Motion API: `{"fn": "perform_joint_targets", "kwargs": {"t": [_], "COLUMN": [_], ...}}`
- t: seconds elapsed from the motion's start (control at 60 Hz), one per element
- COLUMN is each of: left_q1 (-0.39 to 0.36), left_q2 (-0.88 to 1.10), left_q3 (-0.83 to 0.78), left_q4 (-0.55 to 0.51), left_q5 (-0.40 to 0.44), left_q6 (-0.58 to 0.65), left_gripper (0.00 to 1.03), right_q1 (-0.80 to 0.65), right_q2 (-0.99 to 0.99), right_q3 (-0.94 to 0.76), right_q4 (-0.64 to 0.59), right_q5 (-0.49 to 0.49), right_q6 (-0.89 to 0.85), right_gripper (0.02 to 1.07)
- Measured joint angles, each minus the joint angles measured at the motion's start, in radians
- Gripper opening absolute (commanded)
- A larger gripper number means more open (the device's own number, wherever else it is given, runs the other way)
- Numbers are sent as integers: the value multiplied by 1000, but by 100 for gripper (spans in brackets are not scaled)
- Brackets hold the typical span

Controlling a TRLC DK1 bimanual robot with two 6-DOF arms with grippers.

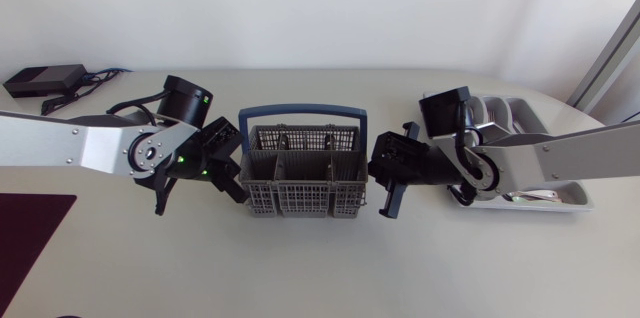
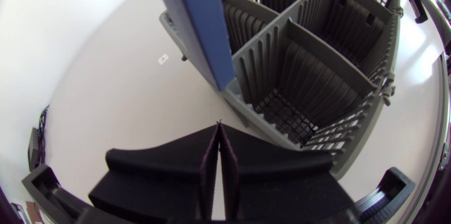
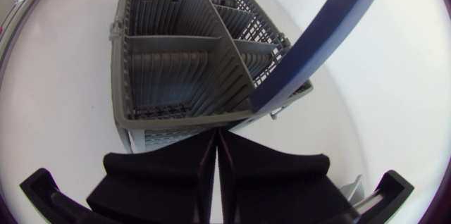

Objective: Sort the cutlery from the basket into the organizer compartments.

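Note:
The grey cutlery basket [image 1: 303, 173] with a blue handle [image 1: 300, 111] stands at the table's middle; the compartments I can see hold nothing. My left gripper [image 1: 232, 173] is at its left end, fingers shut together on nothing, tips just short of the basket's corner [image 2: 310, 76]. My right gripper [image 1: 378, 173] is at its right end, also shut and empty, tips close to the basket wall [image 3: 176, 62]. In the wrist views the left gripper [image 2: 219, 129] and the right gripper [image 3: 216, 134] each show pads pressed together. The organizer [image 1: 575, 198] lies at the far right, partly behind my right arm, with cutlery [image 1: 535, 196] in it.
A black box with cables [image 1: 40, 80] sits at the back left corner. A dark mat [image 1: 25, 238] lies at the front left edge. The blue handle [image 2: 201, 20] arches over the basket's far side.

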Motion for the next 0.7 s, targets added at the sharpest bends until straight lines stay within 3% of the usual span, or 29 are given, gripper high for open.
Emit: {"fn": "perform_joint_targets", "kwargs": {"t": [0.7], "left_q1": [6], "left_q2": [69], "left_q3": [93], "left_q4": [0], "left_q5": [-3], "left_q6": [3], "left_gripper": [4], "right_q1": [3], "right_q2": [38], "right_q3": [39], "right_q4": [9], "right_q5": [55], "right_q6": [1], "right_gripper": [8]}}
